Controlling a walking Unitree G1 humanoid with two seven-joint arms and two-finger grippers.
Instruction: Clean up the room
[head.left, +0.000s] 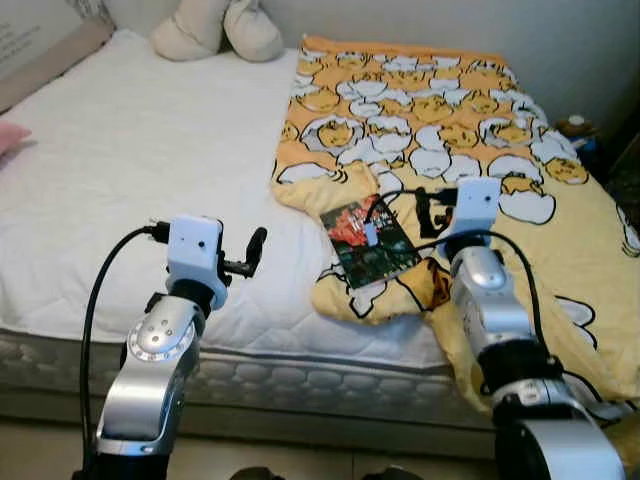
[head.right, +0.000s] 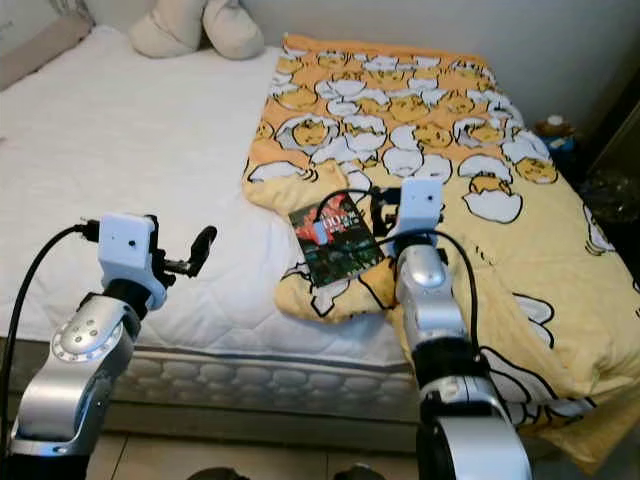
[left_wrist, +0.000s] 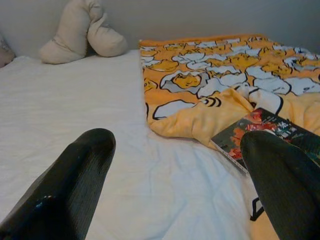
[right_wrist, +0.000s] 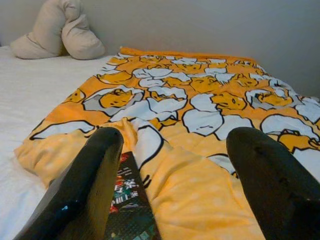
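Observation:
A yellow blanket (head.left: 440, 130) printed with white egg figures covers the right half of the bed. A dark-covered book (head.left: 368, 242) with red artwork lies on its bunched near-left edge. My right gripper (head.left: 420, 207) hovers open just right of the book, over the blanket; in the right wrist view the book (right_wrist: 125, 200) lies beside one black finger (right_wrist: 90, 180). My left gripper (head.left: 248, 256) is open and empty above the bare white mattress (head.left: 130, 170), left of the book. The left wrist view has the book (left_wrist: 250, 132) ahead by one finger (left_wrist: 280, 180).
A cream pillow (head.left: 215, 28) rests at the head of the bed against the wall. A large pillow with printed lettering and a pink item (head.left: 8, 135) sit at the far left. Small clutter (head.left: 578, 130) stands beside the bed on the right.

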